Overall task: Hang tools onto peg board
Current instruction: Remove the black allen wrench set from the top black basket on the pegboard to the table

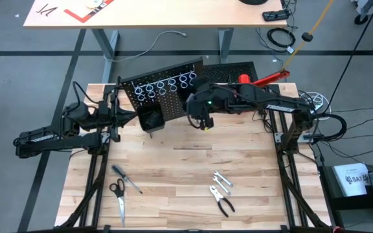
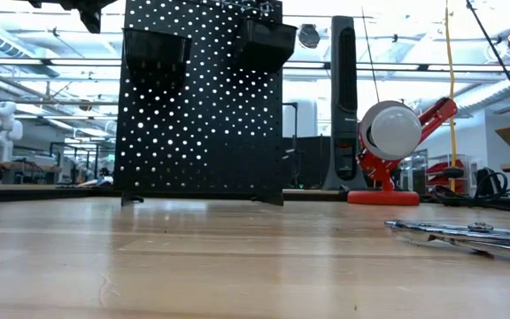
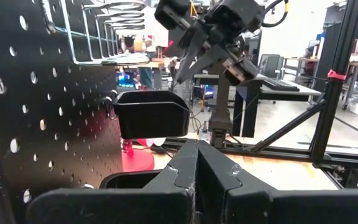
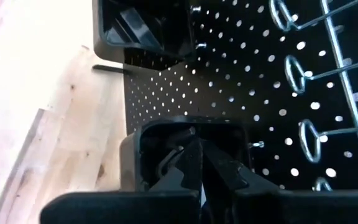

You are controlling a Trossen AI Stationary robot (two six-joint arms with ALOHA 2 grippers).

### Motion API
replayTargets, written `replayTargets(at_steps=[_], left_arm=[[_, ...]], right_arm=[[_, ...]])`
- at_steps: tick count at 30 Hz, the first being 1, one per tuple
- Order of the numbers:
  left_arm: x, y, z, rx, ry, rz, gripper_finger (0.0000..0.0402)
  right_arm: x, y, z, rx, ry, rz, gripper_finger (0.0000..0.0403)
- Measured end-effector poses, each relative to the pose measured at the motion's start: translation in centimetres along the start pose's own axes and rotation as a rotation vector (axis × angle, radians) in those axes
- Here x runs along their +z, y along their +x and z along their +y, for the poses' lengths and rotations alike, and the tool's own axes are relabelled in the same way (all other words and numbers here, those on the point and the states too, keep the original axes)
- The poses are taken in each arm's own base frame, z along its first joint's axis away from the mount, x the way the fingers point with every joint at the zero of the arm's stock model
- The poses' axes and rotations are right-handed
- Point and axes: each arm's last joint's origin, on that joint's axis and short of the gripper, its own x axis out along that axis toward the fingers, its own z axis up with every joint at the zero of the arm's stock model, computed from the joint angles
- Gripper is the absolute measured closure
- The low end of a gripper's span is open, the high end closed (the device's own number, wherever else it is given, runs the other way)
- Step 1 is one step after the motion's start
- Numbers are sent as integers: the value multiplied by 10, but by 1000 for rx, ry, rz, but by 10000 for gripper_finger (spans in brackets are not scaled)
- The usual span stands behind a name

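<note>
The black peg board [image 1: 167, 94] stands upright at the table's far side, with silver rings [image 1: 164, 85] along its top and two black bins [image 1: 151, 120] on its front. My right gripper [image 4: 202, 165] is shut and slants down just above the right bin [image 3: 151, 115], holding nothing. My left gripper [image 3: 197, 163] is shut and level, close by the board's left part near the other bin, touching nothing that shows. A screwdriver [image 1: 127, 179], scissors [image 1: 118, 197], a wrench [image 1: 222, 180] and pliers [image 1: 221, 202] lie flat near the table's front edge.
A red-and-white lamp [image 2: 397, 142] and a flat black slotted panel [image 1: 235, 70] stand behind the board at the far right. Bare wood lies between the board and the tools. Metal frame posts [image 1: 283, 139] rise along both side edges.
</note>
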Motion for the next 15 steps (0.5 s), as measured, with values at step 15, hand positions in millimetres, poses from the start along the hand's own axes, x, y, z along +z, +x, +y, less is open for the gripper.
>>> replayTargets(at_steps=[15], left_arm=[[0,0,0,0,-1,-2,388]], right_arm=[[-3,26,1,36,84,40,325]])
